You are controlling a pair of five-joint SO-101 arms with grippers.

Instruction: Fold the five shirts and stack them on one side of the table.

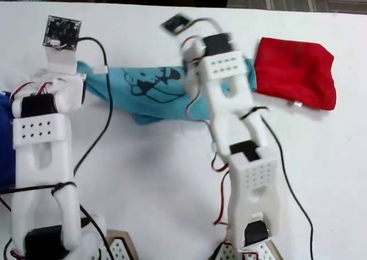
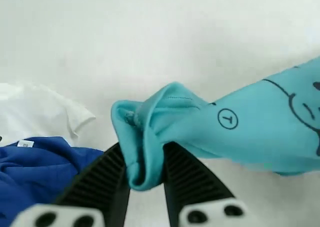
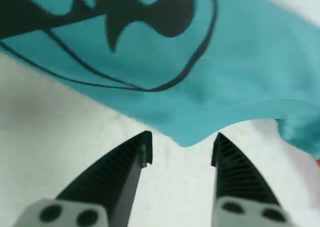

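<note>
Teal shirt, black cartoon print, lies stretched and rumpled across the far middle of the surface. Left hand clamped on its bunched end. Right hand fingers apart, tips beside its hem. Red shirt folded, just beyond the teal one's other end.

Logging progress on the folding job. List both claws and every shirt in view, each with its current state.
left claw: shut on the teal shirt.
right claw: open, at the teal shirt's edge, gripping nothing.
teal shirt: unfolded, drawn out long, one end pinched.
red shirt: looks folded, lying flat.
blue shirt: crumpled, unfolded.
white shirt: rumpled, unfolded, beside the blue shirt.
</note>
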